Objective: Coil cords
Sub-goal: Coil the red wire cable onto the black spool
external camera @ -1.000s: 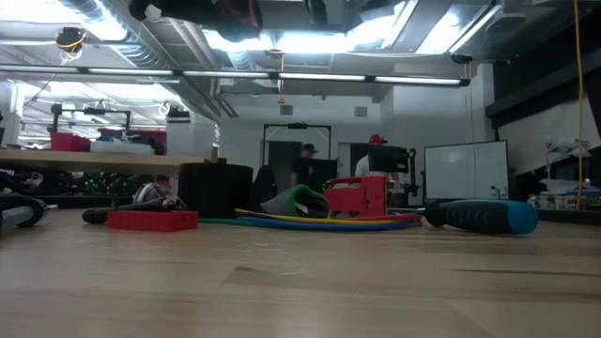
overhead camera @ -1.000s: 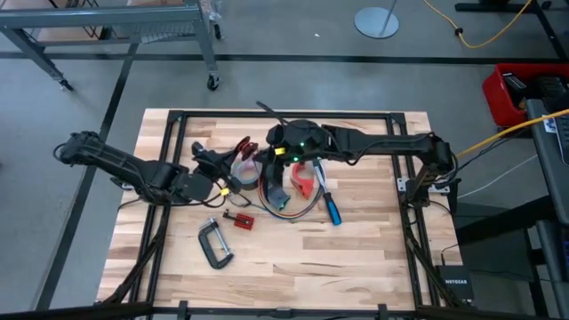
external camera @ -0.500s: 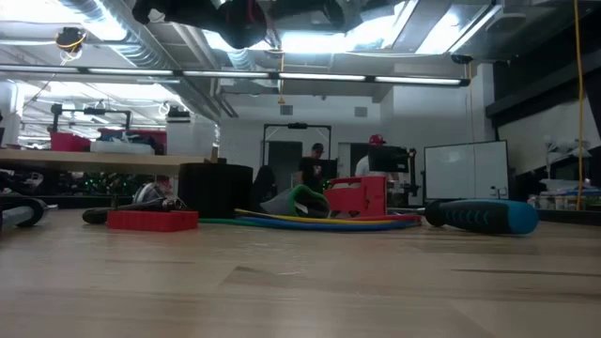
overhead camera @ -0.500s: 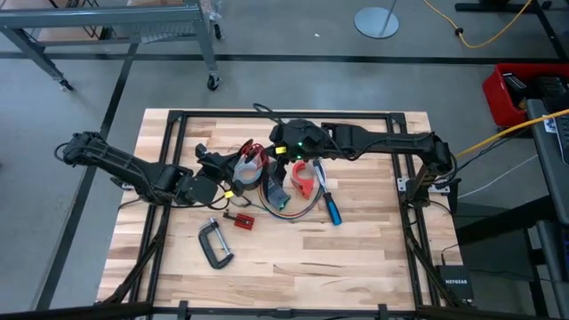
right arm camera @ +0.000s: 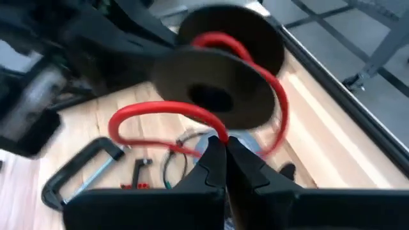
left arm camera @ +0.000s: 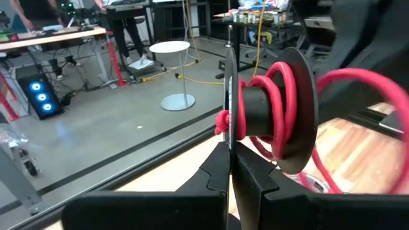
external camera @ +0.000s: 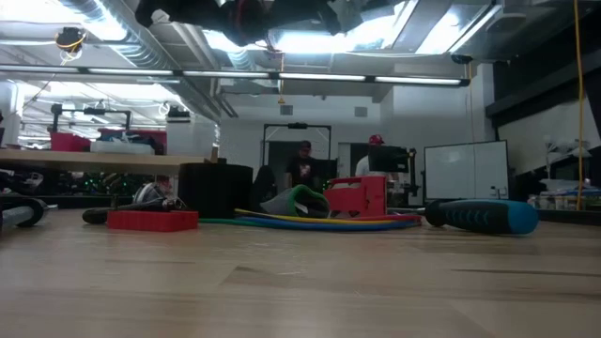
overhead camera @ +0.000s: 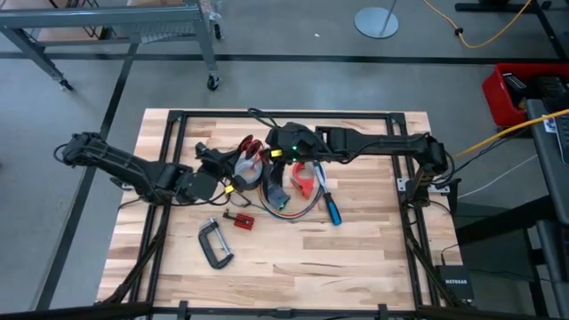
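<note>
From above, the left gripper [overhead camera: 233, 168] and right gripper [overhead camera: 269, 158] meet mid-table over the red cord [overhead camera: 252, 148].

Left wrist view: fingers clamped on the black spool's [left arm camera: 271, 115] flange.

Right wrist view: fingers pinched on the cord (keep it taut, I'd say), arm stretched inward.

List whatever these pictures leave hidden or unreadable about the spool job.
- High view: the black spool and red cord show between the grippers; windings too small to count.
- Left wrist view: the left gripper pinches the spool flange; the cord's loop runs off the picture's edge.
- Right wrist view: the spool is blurred.
- Low view: both grippers are cut off by the top edge.
</note>
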`<act>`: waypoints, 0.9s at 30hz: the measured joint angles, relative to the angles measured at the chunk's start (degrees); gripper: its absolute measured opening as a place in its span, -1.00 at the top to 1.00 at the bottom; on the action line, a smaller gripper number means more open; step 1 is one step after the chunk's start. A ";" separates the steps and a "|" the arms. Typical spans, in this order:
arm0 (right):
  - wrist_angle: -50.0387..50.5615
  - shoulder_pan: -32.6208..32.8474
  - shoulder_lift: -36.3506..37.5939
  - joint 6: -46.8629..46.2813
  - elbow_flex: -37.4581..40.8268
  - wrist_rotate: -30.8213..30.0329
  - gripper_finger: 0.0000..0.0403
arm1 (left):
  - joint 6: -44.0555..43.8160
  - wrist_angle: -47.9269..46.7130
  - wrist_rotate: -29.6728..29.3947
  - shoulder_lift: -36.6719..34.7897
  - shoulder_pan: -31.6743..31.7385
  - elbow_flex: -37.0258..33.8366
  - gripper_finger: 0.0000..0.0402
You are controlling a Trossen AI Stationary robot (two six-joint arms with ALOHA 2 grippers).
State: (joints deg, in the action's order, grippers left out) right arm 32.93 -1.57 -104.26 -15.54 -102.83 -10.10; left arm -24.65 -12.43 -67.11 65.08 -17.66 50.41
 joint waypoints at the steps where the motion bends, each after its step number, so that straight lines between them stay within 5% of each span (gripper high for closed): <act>1: -0.43 0.19 -0.12 0.12 0.00 -0.13 1.00 | -0.11 0.12 0.04 0.02 0.26 0.00 1.00; 12: -3.82 1.23 -0.94 1.06 0.07 -7.97 1.00 | -0.91 -0.15 0.04 0.00 0.40 0.00 1.00; 27: -6.56 1.23 -0.90 0.87 0.07 -8.93 1.00 | -0.71 -0.75 -0.04 1.18 0.69 0.00 1.00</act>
State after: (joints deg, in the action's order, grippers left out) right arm 26.37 -0.34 -105.16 -14.67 -102.76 -19.04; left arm -25.36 -13.17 -67.16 66.26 -16.97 50.41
